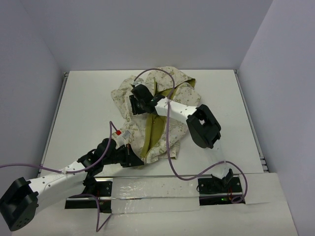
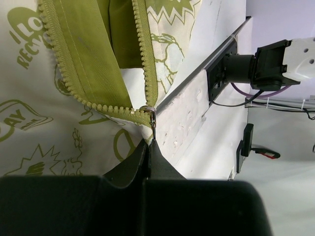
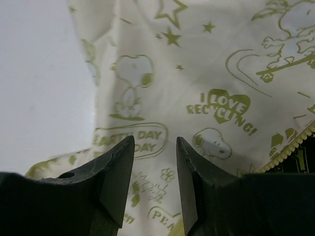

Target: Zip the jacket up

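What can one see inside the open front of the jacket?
Between the two zipper rows of the jacket, plain olive-green lining shows. The left gripper is shut on the slider's pull at the hem. The right arm crosses the opening and covers part of it.

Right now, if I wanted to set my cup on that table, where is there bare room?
Two bare patches: the left strip between the jacket and the left rail, and the right strip between the right arm's elbow and the right rail. The middle is crowded: jacket, open right pincer over it, left pincer shut on the zipper pull at the hem.
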Controlling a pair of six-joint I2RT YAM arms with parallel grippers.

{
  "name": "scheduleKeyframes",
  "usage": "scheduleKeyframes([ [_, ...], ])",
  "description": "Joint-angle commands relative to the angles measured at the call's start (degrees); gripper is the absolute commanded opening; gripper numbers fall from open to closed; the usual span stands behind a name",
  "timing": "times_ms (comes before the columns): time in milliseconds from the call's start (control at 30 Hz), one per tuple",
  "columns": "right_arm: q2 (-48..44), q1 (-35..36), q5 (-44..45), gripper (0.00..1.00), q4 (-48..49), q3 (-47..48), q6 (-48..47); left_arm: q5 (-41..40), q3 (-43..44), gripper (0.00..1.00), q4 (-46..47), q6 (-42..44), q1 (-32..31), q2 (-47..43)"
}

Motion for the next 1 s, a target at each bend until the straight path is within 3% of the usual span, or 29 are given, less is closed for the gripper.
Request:
scheduleKeyframes([
  [0,2.1,-1.3,3.1,0.47,-5.8,3.1,0.1,-0.7,1.0,0.0,-0.1,1.1,-0.6,-0.8],
  [533,-6.3,-2.8,6.6,0.47,-10.0,-8.4,-2.4,-1.9,1.2,0.0,-1.1,1.2,-0.6,-0.8],
  [967,-10.9,-7.6,11.2,0.46,-4.8,-20.6,-3.5,-0.6,1.2,0.0,-0.5,1.2,-1.0,-1.7],
])
